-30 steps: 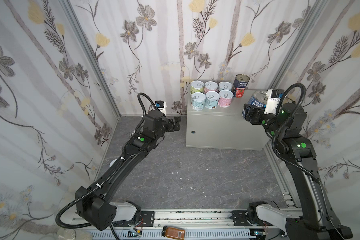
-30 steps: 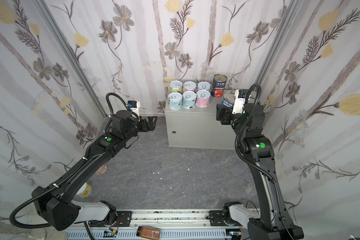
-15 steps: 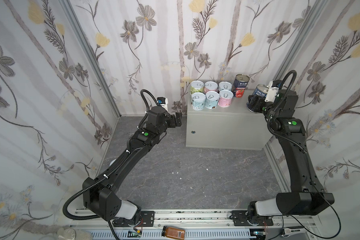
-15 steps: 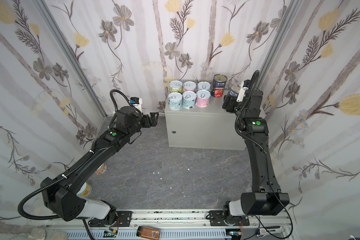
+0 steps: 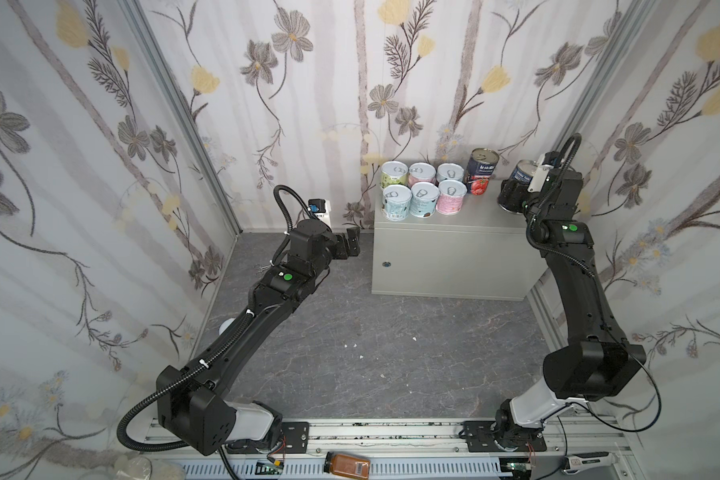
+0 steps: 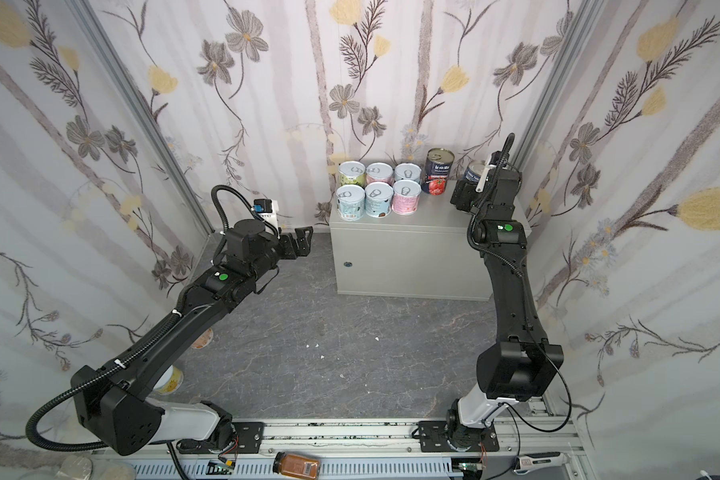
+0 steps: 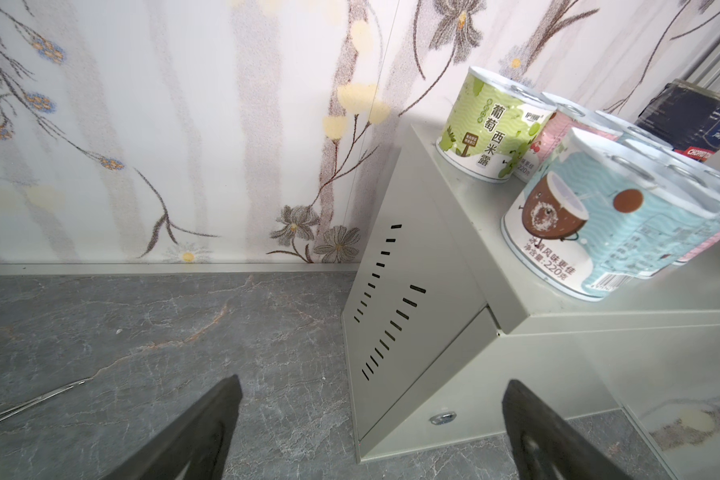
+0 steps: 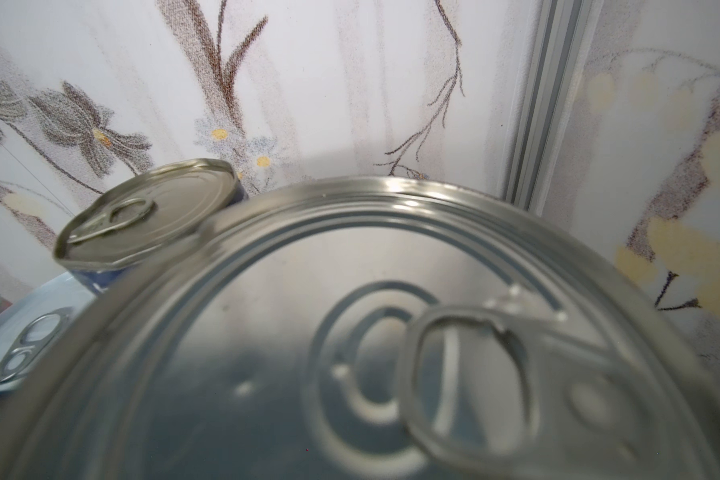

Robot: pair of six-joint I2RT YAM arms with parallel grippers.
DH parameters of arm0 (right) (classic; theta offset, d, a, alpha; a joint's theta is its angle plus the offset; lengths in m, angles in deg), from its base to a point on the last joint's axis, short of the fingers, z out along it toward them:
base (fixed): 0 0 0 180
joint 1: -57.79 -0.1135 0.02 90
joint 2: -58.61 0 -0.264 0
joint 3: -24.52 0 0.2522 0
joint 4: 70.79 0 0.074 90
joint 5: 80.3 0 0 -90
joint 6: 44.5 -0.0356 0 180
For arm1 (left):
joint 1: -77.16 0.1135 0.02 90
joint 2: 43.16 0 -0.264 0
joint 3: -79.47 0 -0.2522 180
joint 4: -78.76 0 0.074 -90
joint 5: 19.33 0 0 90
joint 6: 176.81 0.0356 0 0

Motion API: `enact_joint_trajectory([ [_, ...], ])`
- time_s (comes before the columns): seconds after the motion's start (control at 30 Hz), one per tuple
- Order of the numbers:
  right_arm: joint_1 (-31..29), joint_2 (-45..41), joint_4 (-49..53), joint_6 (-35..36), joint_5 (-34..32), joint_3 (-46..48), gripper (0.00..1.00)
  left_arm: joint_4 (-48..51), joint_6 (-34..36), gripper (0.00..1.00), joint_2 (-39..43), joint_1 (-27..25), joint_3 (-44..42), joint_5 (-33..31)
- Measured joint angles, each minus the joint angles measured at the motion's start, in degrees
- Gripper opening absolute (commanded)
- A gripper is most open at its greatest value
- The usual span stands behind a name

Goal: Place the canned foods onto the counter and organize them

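Right, in both top views your right gripper (image 5: 511, 196) (image 6: 461, 195) is clamped on the blue-labelled tin (image 5: 523, 174) (image 6: 476, 171), carrying it over the right end of the counter (image 5: 454, 257) (image 6: 412, 257). You cannot tell whether the tin's base touches the top. The tomato tin (image 5: 481, 174) (image 6: 437, 174) stands upright near it at the back. The 6 short tins (image 5: 422, 195) (image 6: 378, 195) stand packed in 2 rows of 3 on the counter's left half. Your left gripper (image 5: 350, 245) (image 6: 302, 241) hangs empty with its jaws spread wide, above the floor (image 5: 391, 332) (image 6: 350, 332) just left of the counter. A yellow-labelled tin (image 6: 171, 380) peeps out beneath your left arm, and an amber jar (image 5: 347, 464) (image 6: 296, 463) lies on its side by the base rail.

In the left wrist view, your 2 fingertips (image 7: 221, 411) stand well apart with nothing between them, facing the counter's (image 7: 412, 270) slotted side wall. A green-labelled tin (image 7: 495, 129) and a coconut-labelled tin (image 7: 591, 232) stand at that end of the top.

In the right wrist view, the held tin's pull-tab lid (image 8: 391, 353) fills most of the frame and hides your fingers. The tomato tin's (image 8: 150, 212) lid shows just beyond it.
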Motion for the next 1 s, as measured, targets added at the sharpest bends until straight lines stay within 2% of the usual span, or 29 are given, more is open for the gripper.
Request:
enact_joint_trajectory([
  [0.4,0.44,6.69,-4.15,1.99,-0.15,-3.54,0.46,-0.37,0.02,1.00,0.11,0.00,-0.09,-0.22],
  [0.63,0.81,8.41,-5.99,2.10,-0.13,-4.68,0.51,-0.37,0.02,1.00,0.00,0.00,-0.09,-0.39],
  [0.7,0.81,8.66,-6.23,2.10,-0.11,-4.85,0.55,-0.37,0.04,1.00,-0.13,0.00,-0.09,-0.39],
  [0.83,0.79,8.85,-6.43,2.47,0.07,-5.01,0.72,-0.39,0.04,1.00,-0.22,0.00,-0.09,-0.39],
  [1.0,0.79,8.98,-6.40,2.47,0.13,-5.22,0.82,-0.39,0.04,1.00,-0.22,0.00,-0.09,-0.39],
])
